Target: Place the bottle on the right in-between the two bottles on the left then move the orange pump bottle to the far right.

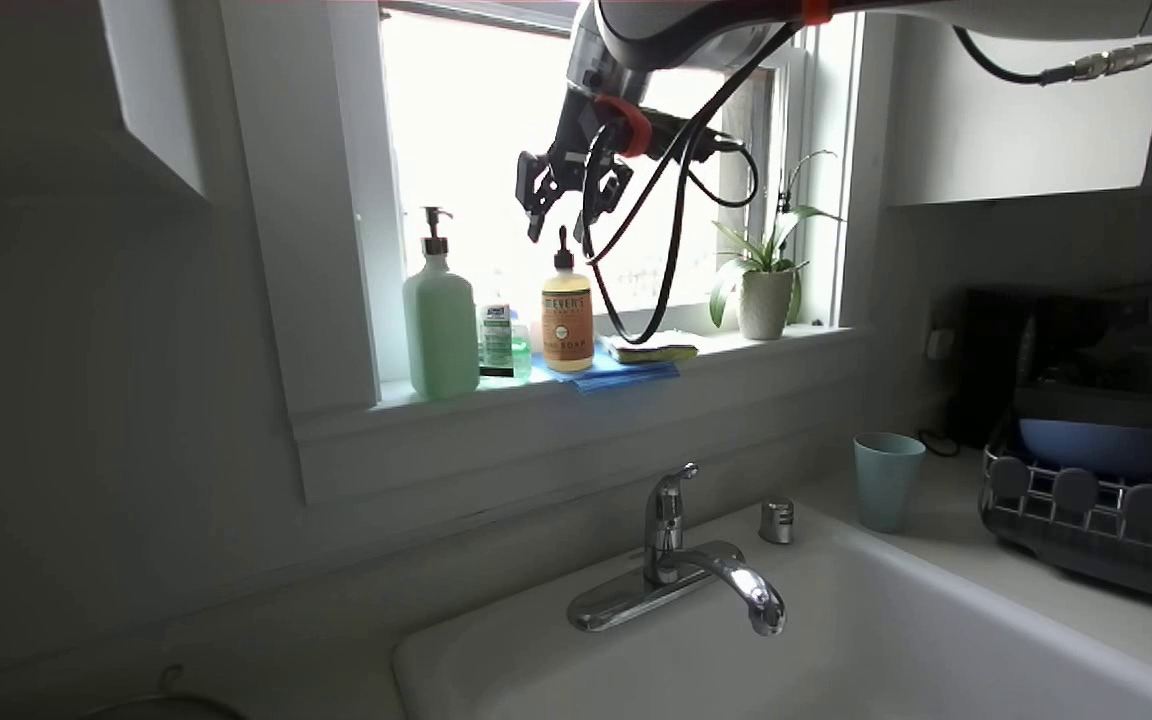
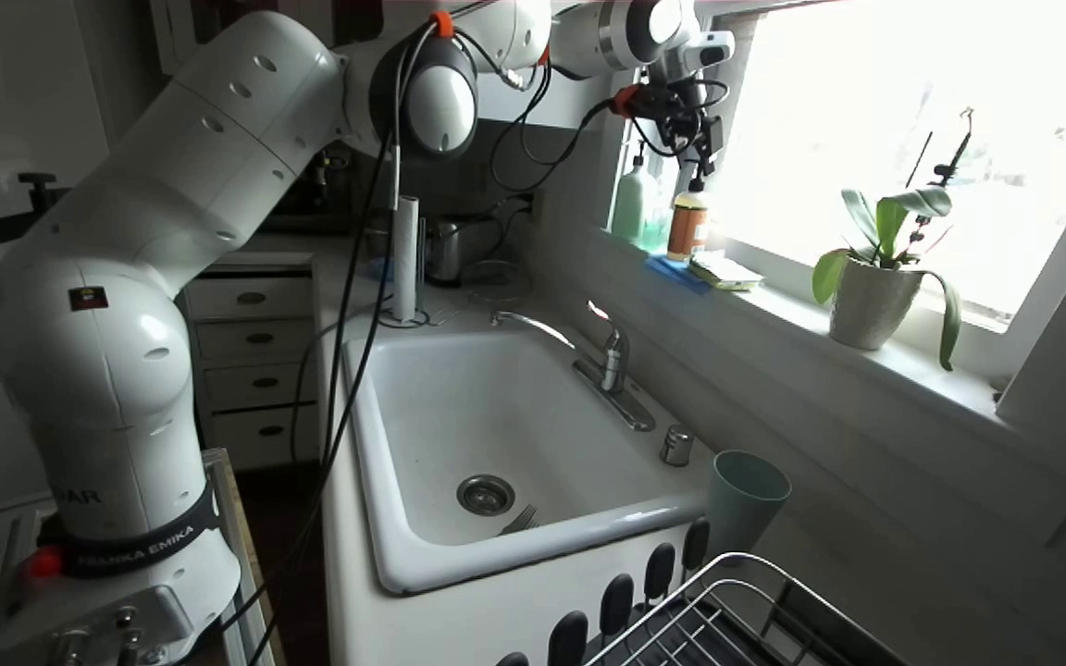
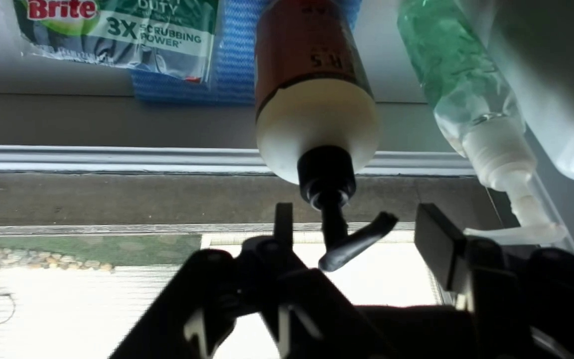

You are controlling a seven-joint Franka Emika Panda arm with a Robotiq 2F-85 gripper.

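The orange pump bottle (image 1: 567, 325) with a black pump stands upright on the window sill, on a blue cloth. It also shows in an exterior view (image 2: 688, 227) and the wrist view (image 3: 312, 60). To its left are a small clear-green labelled bottle (image 1: 496, 335) and a tall green pump bottle (image 1: 442, 335) at the sill's end. The small bottle shows in the wrist view (image 3: 466, 80) with a pale pump. My gripper (image 1: 558, 240) is open above the orange bottle. In the wrist view the fingers (image 3: 353, 232) stand either side of its black pump; contact is not visible.
A sponge pack (image 1: 648, 347) lies right of the orange bottle on the blue cloth (image 1: 626, 376). A potted plant (image 1: 764, 300) stands further right on the sill. The window is behind; the faucet (image 1: 671, 540) and sink are below. Cables hang from the arm.
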